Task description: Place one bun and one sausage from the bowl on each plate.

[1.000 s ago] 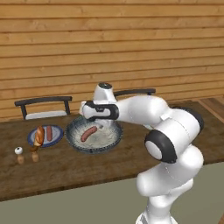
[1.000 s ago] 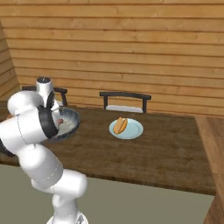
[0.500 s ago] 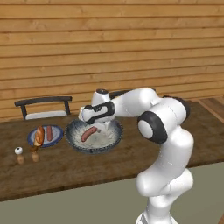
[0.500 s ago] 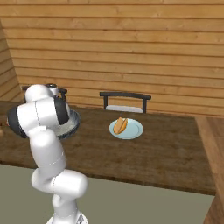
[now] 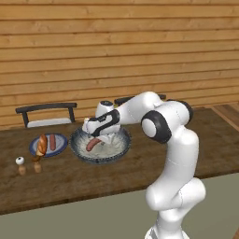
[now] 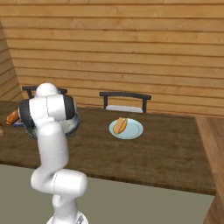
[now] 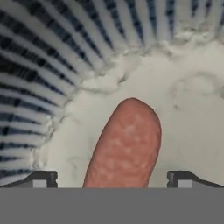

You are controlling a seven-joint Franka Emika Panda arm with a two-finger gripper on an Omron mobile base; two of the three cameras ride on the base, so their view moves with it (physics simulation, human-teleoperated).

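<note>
Gripper (image 7: 111, 179), jaws wide astride 1 sausage (image 7: 124, 146) in the bowl (image 5: 79, 144); closing off-centre could likely roll it from the fingertips (image 7: 41, 178).

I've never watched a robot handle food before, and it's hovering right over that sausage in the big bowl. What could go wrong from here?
1. The open gripper straddles just one end of the sausage, so an end grip might let it swing or slip out.
2. The bowl has a sloped wall beside the sausage; a fingertip might catch it and shove the bowl.
3. The light blue plate holding only a bun sits far across the table, so there's a long carry.
</note>
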